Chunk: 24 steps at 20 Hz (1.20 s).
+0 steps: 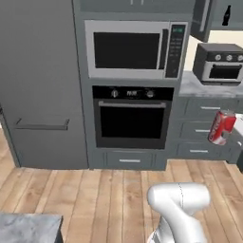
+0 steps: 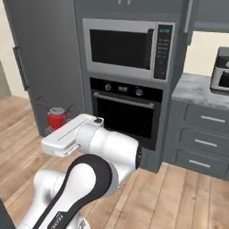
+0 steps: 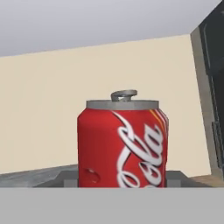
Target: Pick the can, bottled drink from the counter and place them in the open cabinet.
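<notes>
Already the bottle [image 1: 228, 15] is standing on the shelf of the open cabinet [image 1: 209, 23] at the upper right, so that half is looking done. Further left and lower, I am carrying the can [image 1: 221, 127] in the air in front of the drawers [image 1: 204, 130], well below that cabinet, my fingers pinching its sides, so lifting it in is remaining. White looping script on the red is reading as part of "Coca-Cola".

Both base views face the oven [image 1: 131, 118]; hand view hugs the can [image 3: 122, 144].
</notes>
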Available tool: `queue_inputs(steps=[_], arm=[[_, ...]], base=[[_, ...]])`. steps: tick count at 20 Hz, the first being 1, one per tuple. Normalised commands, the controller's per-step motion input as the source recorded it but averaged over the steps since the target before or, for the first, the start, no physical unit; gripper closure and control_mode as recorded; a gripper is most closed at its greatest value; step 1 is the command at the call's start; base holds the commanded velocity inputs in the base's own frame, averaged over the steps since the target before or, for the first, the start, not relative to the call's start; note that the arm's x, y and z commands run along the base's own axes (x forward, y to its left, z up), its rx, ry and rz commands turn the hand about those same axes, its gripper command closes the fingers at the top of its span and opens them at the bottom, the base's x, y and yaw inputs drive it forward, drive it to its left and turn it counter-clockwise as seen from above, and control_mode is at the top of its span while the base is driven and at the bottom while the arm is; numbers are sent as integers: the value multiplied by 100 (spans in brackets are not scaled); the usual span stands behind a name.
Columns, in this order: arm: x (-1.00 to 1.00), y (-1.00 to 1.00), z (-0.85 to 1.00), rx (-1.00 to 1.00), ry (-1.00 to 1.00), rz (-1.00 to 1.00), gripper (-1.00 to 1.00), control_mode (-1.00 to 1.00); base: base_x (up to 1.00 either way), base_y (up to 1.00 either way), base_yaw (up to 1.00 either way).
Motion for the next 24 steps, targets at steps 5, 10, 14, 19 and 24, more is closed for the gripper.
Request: queue_inputs(steps=[5,10,14,19,24], arm=[[0,0,0,0,0,0,100,100],[0,0,0,0,0,0,100,100],[0,0,0,0,0,0,100,100],[0,0,0,0,0,0,100,100],[0,0,0,0,0,0,100,100]], base=[[0,-70,-49],[2,-95,-25],[20,-71,-13],[67,-92,0],[89,-41,0]])
